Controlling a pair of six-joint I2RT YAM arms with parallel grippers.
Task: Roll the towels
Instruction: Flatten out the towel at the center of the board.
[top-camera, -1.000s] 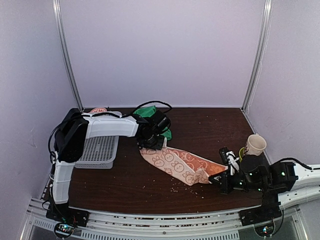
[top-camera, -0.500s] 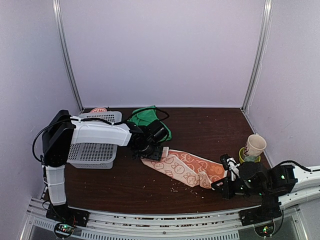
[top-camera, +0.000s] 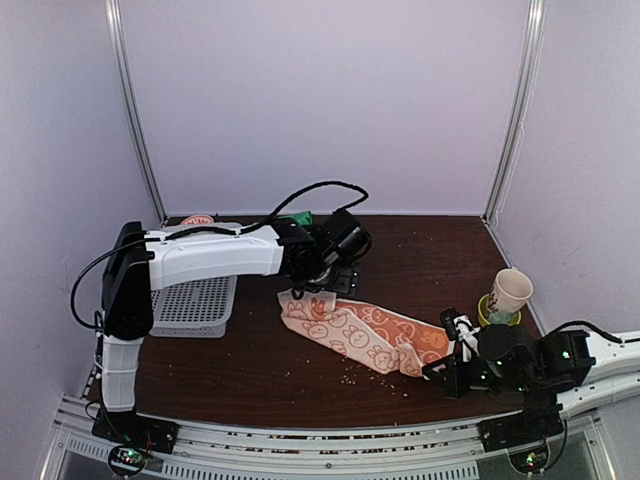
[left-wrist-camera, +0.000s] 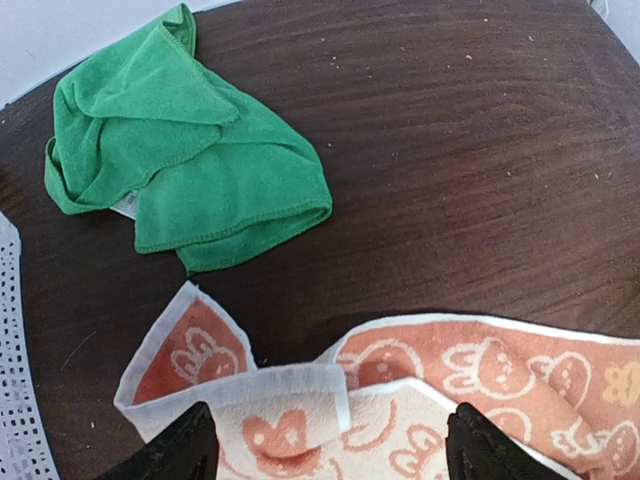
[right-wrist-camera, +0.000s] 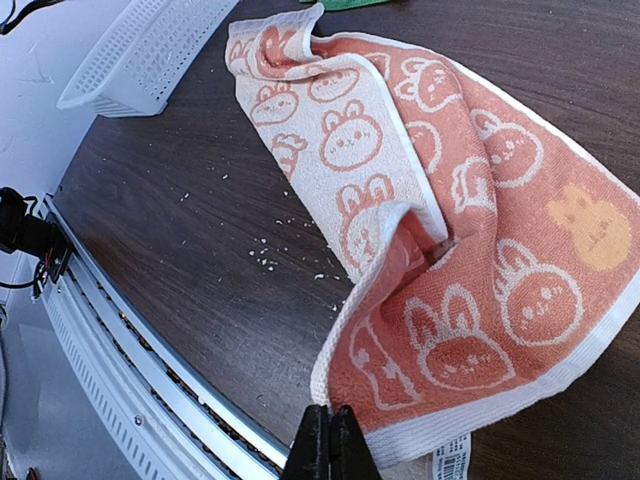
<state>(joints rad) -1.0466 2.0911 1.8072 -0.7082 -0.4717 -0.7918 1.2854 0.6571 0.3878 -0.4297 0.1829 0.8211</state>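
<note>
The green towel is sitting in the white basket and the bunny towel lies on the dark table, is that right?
Not quite. The green towel is not in the white basket. It lies crumpled on the dark table beside it, as the left wrist view shows. The bunny towel does lie on the table.

White left arm (top-camera: 215, 258) carries a black cable (top-camera: 300, 192); right arm (top-camera: 530, 362) looks white and black.

Dark table (top-camera: 420, 260) bears green towel (left-wrist-camera: 190, 170), printed towel (top-camera: 370, 335), basket (top-camera: 195, 305)
</note>
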